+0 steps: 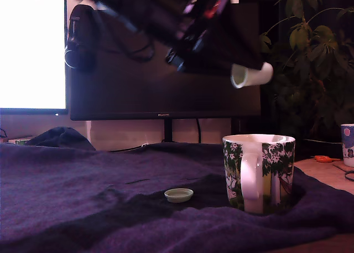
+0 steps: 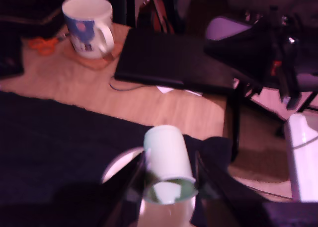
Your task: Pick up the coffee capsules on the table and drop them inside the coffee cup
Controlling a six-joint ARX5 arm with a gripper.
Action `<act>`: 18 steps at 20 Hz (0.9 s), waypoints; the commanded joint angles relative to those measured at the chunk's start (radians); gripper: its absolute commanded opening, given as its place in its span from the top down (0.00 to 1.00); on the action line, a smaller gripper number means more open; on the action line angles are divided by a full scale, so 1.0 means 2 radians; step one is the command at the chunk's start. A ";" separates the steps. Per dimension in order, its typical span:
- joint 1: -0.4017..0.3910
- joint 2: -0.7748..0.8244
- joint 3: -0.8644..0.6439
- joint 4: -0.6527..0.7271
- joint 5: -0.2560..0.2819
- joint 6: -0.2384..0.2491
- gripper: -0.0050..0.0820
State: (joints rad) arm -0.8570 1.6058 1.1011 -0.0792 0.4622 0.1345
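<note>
A cream tapered coffee capsule (image 1: 251,75) hangs on its side in the air, just above the coffee cup (image 1: 259,173), a white mug printed with green trees. My gripper (image 1: 235,69) is shut on this capsule. In the wrist view the capsule (image 2: 166,157) sits between the two dark fingers of the gripper (image 2: 169,185), with the mug's pale rim (image 2: 113,168) showing beneath it. A second capsule, a whitish-green rimmed disc (image 1: 178,195), lies on the dark cloth to the exterior view's left of the mug.
The dark purple cloth (image 1: 83,197) covers the table. A white cup with a blue pattern (image 1: 347,145) and orange scissors (image 1: 325,159) sit at the exterior view's right on bare wood. A black monitor (image 1: 166,81) and a plant (image 1: 310,42) stand behind. A black laptop (image 2: 174,58) lies beyond the cloth.
</note>
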 commanded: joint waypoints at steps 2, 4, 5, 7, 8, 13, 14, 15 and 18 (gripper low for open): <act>-0.005 0.037 0.027 -0.040 -0.003 0.013 0.78; -0.005 0.056 0.045 -0.064 -0.007 0.015 0.78; -0.005 0.064 0.053 -0.075 -0.014 0.016 0.78; -0.006 0.078 0.066 -0.098 -0.025 0.022 0.78; -0.007 0.083 0.072 -0.108 -0.028 0.025 0.78; -0.008 0.087 0.074 -0.114 -0.030 0.025 0.78; -0.008 0.087 0.074 -0.114 -0.030 0.025 0.78; -0.008 0.087 0.074 -0.114 -0.030 0.025 0.78; -0.008 0.087 0.074 -0.114 -0.032 0.024 0.72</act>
State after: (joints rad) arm -0.8646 1.7645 1.2346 -0.3115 0.3981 0.1726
